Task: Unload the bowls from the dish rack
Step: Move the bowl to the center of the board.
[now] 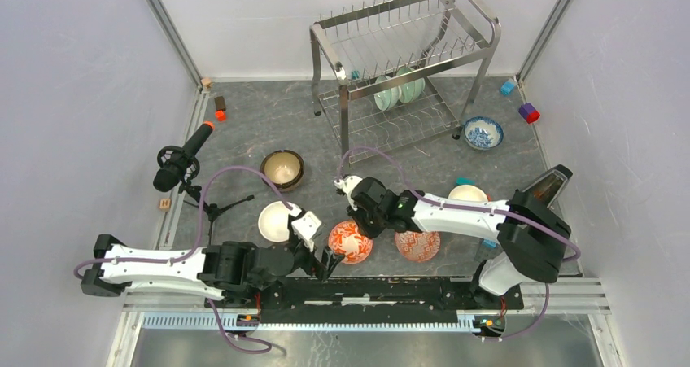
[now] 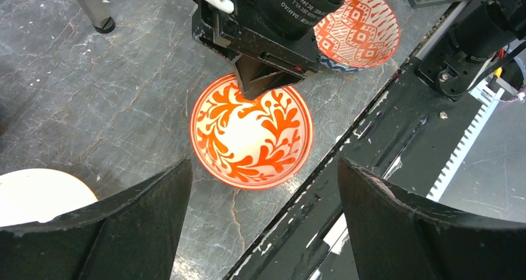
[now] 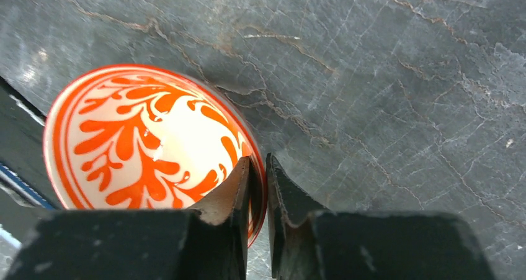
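A red-orange leaf-patterned bowl [image 1: 351,242] [image 2: 251,137] [image 3: 136,137] sits on the table near the front rail. My right gripper [image 1: 356,224] [image 3: 258,165] is shut on its far rim, one finger inside and one outside. My left gripper [image 1: 329,261] [image 2: 263,163] hangs open just to the left of this bowl, holding nothing. A second red-orange bowl [image 1: 417,245] [image 2: 360,25] lies to the right. White [image 1: 277,220], brown [image 1: 282,169], cream [image 1: 468,194] and blue-and-white [image 1: 482,133] bowls stand on the table. Two pale green bowls [image 1: 399,93] stand in the lower tier of the dish rack [image 1: 407,33].
A microphone on a small tripod [image 1: 183,159] stands at the left. Small toy blocks lie at the back left [image 1: 220,107] and back right [image 1: 529,112]. The black base rail [image 1: 390,290] runs along the near edge, close under the held bowl.
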Robot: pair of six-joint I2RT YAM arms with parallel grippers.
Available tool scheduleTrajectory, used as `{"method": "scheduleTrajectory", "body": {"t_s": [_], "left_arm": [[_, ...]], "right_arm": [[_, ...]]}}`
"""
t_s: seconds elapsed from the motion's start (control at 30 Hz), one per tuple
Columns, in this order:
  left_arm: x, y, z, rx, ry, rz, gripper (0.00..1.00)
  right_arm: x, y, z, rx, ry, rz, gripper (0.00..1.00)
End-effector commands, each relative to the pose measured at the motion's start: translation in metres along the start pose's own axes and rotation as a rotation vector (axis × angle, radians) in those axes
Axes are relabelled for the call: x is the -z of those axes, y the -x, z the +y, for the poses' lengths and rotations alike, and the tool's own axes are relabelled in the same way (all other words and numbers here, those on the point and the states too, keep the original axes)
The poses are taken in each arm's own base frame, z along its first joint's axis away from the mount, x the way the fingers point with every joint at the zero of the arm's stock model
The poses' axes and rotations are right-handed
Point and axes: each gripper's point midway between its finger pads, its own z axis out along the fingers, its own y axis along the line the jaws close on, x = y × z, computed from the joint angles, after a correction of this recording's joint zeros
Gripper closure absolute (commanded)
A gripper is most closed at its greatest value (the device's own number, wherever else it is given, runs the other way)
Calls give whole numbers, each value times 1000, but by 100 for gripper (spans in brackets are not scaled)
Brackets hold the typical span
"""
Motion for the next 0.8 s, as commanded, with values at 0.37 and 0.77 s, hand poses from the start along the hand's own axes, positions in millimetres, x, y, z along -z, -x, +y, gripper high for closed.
{"method": "scheduleTrajectory", "body": {"t_s": [0.37,0.77], "left_arm": [[0,8,9,47,46,-64,8],[-2,10,18,88,112,-86,8]], "right_arm": [[54,49,-38,-64,-161,-191,100],[90,41,-117,-320,-245,-347,100]]}}
